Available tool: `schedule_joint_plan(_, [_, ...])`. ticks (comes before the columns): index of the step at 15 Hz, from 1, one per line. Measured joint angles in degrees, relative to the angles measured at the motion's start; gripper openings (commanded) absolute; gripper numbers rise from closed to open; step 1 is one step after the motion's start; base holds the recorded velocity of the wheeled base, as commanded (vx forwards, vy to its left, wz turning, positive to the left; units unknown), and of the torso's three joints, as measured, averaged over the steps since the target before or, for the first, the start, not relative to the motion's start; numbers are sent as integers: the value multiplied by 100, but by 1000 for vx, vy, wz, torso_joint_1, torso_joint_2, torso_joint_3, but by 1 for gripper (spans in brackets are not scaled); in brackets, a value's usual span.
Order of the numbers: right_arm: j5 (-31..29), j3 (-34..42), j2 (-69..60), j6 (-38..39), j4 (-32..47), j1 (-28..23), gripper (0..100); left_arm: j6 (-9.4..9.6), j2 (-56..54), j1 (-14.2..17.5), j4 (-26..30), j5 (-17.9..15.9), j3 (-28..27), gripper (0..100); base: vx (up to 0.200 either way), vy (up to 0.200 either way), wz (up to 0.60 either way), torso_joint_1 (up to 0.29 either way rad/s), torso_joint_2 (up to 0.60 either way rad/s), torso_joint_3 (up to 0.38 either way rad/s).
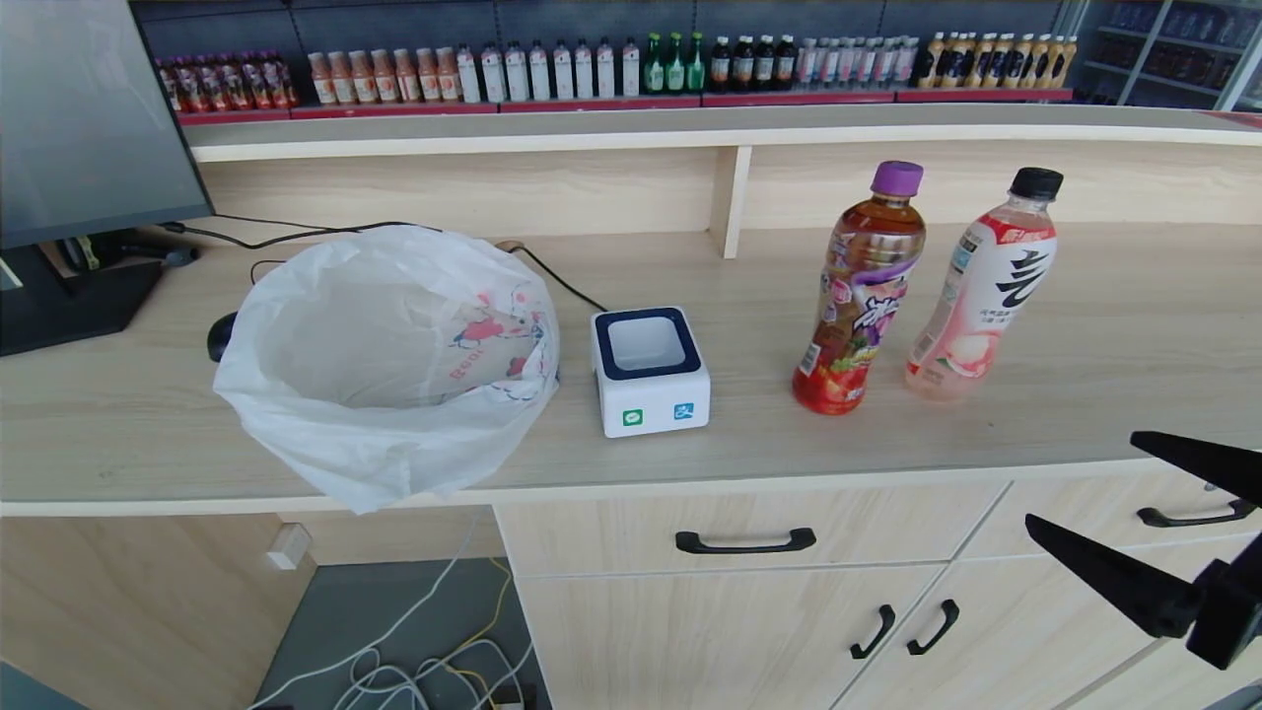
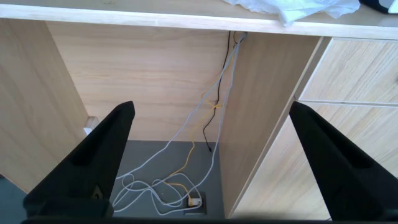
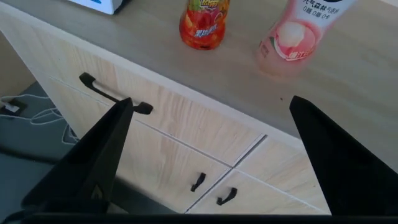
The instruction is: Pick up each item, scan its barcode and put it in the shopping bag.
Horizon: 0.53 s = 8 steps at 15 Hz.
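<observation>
On the light wooden counter (image 1: 1134, 335), a white plastic shopping bag (image 1: 394, 444) stands with its mouth wide open at the robot's left, its lower folds sagging over the counter's front edge. Just beside it, toward the middle, sits the barcode scanner (image 1: 653, 399), a white box with a dark blue rim around its window facing up; a black cable runs from behind it along the counter. Further right stand two drinks, both upright and near each other but not touching: a red tea bottle (image 1: 863, 296) with a purple cap, and a pink peach drink bottle (image 1: 981, 296) with a black cap.

Neither bottle is held. The right gripper (image 1: 1083, 478) hangs above and in front of the counter's edge, ahead of the drawer fronts with black handles (image 1: 745, 540), its black fingers spread wide and holding nothing; the two bottles lie beyond it. The left gripper (image 2: 211, 106) is likewise spread and unladen, in front of the counter, facing the open recess where loose cables (image 2: 168, 180) lie on the floor. A dark monitor (image 1: 89, 108) stands at the far left.
</observation>
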Motion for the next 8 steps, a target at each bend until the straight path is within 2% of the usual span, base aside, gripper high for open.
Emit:
schedule_joint_plan(4, [-62, -90, 1053, 463, -1479, 221, 100, 0, 0, 0, 0, 0, 0, 100, 0, 0, 0, 0, 0, 0])
schedule_joint_plan(8, [-76, -305, 2002, 931, -2432, 418, 100, 2, 0, 0, 0, 0, 0, 100, 0, 0, 0, 0, 0, 0])
